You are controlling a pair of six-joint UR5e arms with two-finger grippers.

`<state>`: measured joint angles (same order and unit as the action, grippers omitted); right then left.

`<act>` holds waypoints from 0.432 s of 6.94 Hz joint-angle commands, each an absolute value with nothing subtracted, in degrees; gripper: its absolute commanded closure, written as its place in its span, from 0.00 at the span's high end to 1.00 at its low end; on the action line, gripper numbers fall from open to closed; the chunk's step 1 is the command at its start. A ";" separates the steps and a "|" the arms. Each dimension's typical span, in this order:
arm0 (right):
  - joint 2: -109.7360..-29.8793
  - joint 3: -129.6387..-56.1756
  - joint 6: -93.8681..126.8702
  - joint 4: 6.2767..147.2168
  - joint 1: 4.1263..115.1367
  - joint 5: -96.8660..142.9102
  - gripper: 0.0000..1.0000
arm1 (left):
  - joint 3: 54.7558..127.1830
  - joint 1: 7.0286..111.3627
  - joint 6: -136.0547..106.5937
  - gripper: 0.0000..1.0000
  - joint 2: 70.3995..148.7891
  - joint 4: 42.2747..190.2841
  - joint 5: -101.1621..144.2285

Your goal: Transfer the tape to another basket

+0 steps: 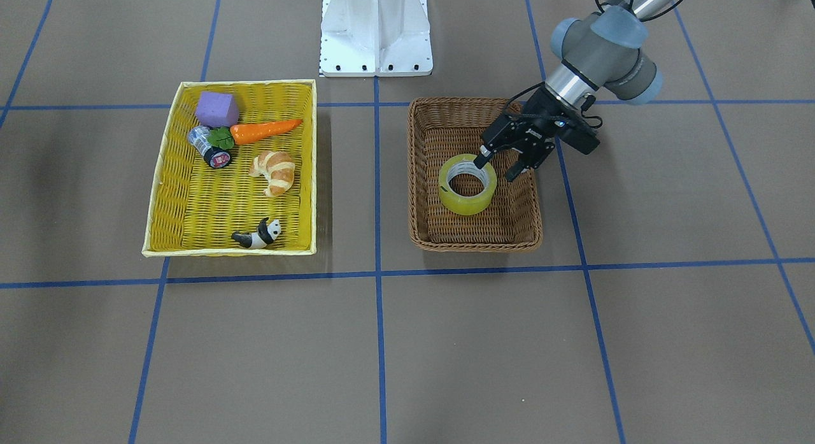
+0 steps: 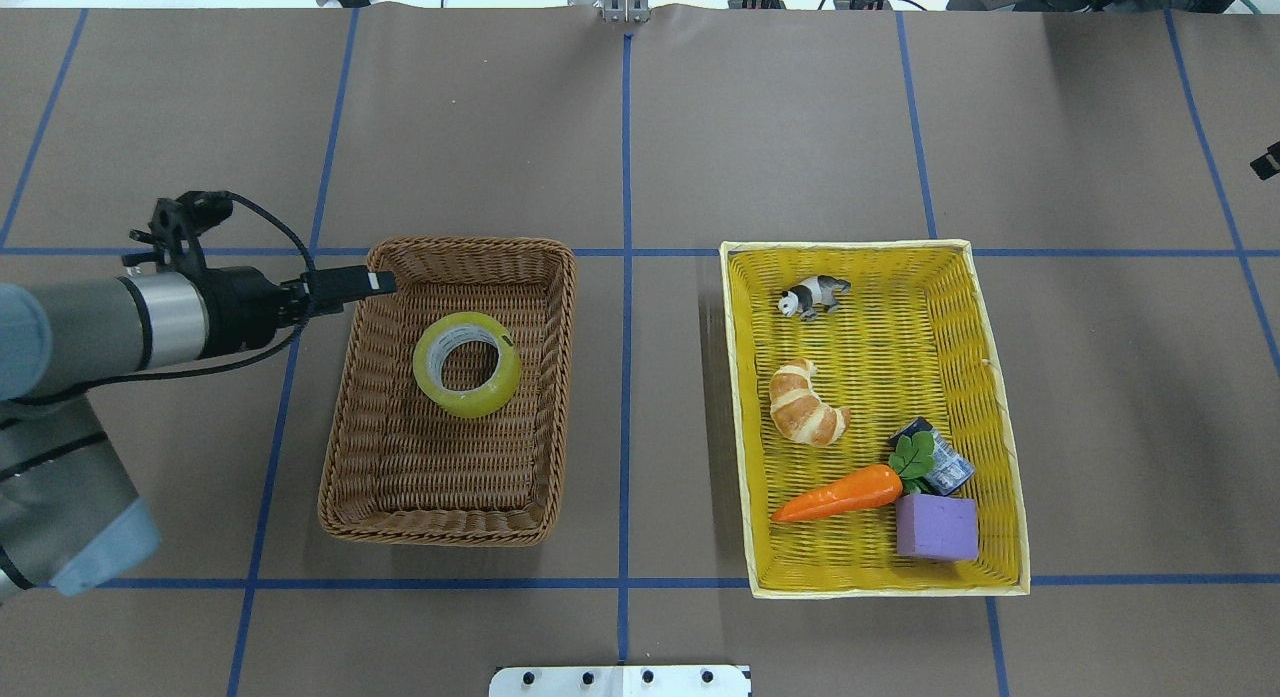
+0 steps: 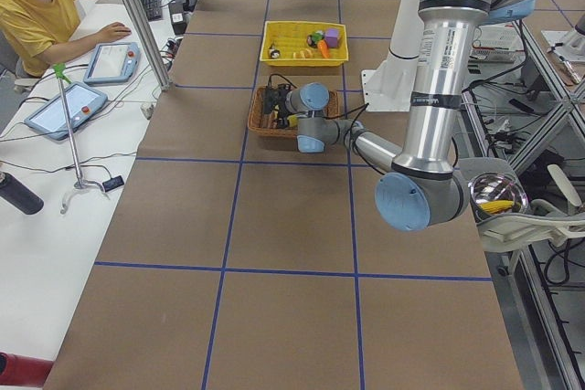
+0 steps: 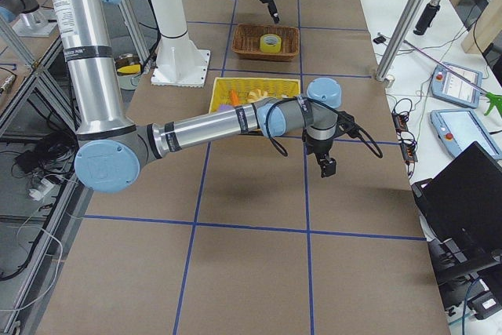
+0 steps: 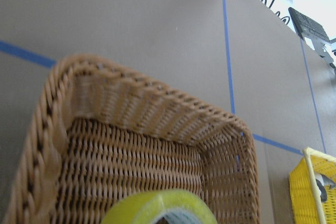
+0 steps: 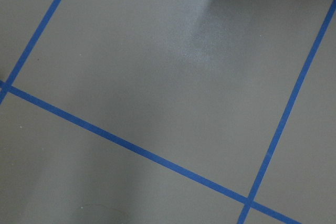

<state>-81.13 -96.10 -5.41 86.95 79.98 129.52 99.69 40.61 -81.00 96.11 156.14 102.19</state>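
The yellowish-green tape roll lies flat in the brown wicker basket, toward its far half in the overhead view. My left gripper is open and empty. It hangs above the basket's side edge, toward the far end, with one fingertip over the roll's edge. The left wrist view shows the basket's wall and the top of the tape. My right gripper shows only in the exterior right view, above bare table beyond the yellow basket; I cannot tell whether it is open or shut.
A shallow yellow basket stands beside the brown one and holds a croissant, a carrot, a purple block, a toy panda and a small bottle. The robot's white base is behind them.
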 commanded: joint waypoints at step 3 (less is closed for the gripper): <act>-86.91 -95.89 -5.45 86.66 82.43 129.20 1.00 | 99.67 72.54 -38.28 0.99 89.05 132.17 126.11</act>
<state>-85.32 -95.90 -5.30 86.72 81.28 129.24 99.79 64.84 -53.40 91.07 140.67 122.38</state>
